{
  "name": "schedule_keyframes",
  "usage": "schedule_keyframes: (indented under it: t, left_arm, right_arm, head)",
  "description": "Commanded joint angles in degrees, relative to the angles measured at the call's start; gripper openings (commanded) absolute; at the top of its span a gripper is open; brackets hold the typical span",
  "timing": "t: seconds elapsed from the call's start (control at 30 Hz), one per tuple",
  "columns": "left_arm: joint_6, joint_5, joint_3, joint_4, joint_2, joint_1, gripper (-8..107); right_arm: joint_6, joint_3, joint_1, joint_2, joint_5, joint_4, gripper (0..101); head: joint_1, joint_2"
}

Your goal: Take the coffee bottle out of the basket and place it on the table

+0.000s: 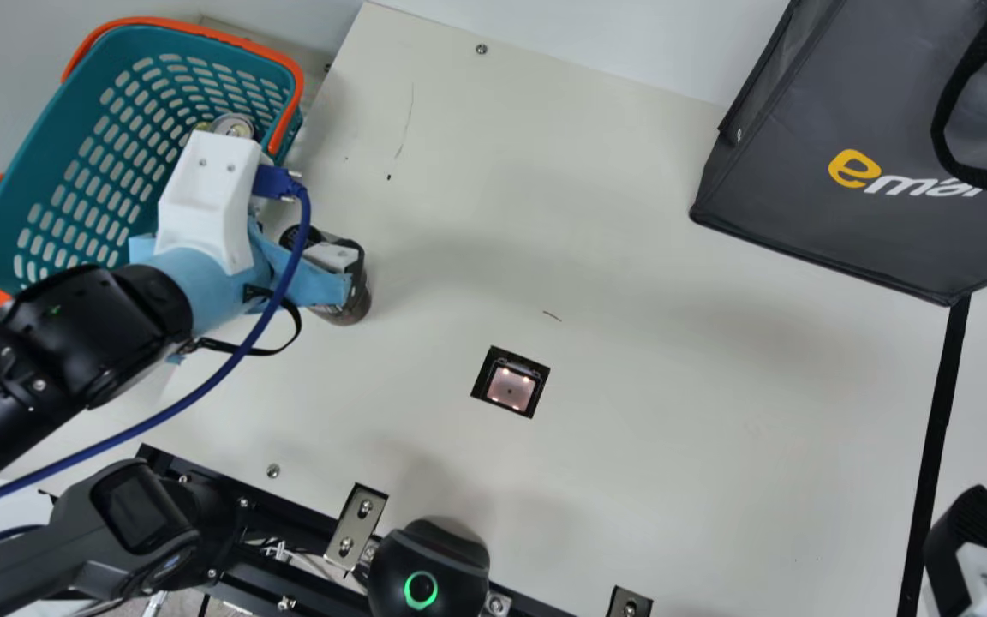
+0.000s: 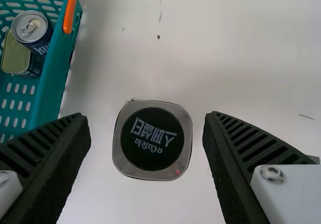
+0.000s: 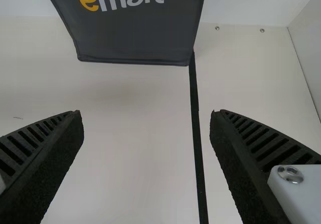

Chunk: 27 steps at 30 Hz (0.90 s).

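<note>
The coffee bottle (image 1: 349, 307) stands on the table just outside the basket (image 1: 72, 184), partly hidden under my left gripper (image 1: 329, 257) in the main view. In the left wrist view the bottle's round black top with a silver squarish rim (image 2: 152, 140) lies between the spread fingers of my left gripper (image 2: 146, 115), with a gap on either side. At the main view's lower right corner is my right gripper (image 1: 971, 536). The right wrist view has my right gripper (image 3: 146, 113) open, with nothing between its fingers.
Cans (image 2: 31, 27) lie in the teal basket, whose orange handle (image 2: 71, 8) is close to the left gripper. A dark grey bag (image 1: 810, 206) stands at the table's far right. A small square device (image 1: 511, 386) sits mid-table, and a black strip (image 1: 939, 428) runs along the right.
</note>
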Motion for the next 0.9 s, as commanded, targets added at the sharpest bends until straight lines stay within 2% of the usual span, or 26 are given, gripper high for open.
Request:
schedule_keyframes:
  t: [0.0, 0.87]
  left_arm:
    - [0.41, 0.10, -0.34, -0.08, -0.18, 0.11, 90]
    - [3.97, -0.11, -1.95, -0.78, -2.49, 2.48, 90]
  right_arm:
    - [0.00, 0.00, 0.00, 0.00, 0.00, 0.00, 91]
    - [0.00, 0.00, 0.00, 0.00, 0.00, 0.00, 91]
  head:
    - [-1.48, 0.14]
    - [-1.48, 0.14]
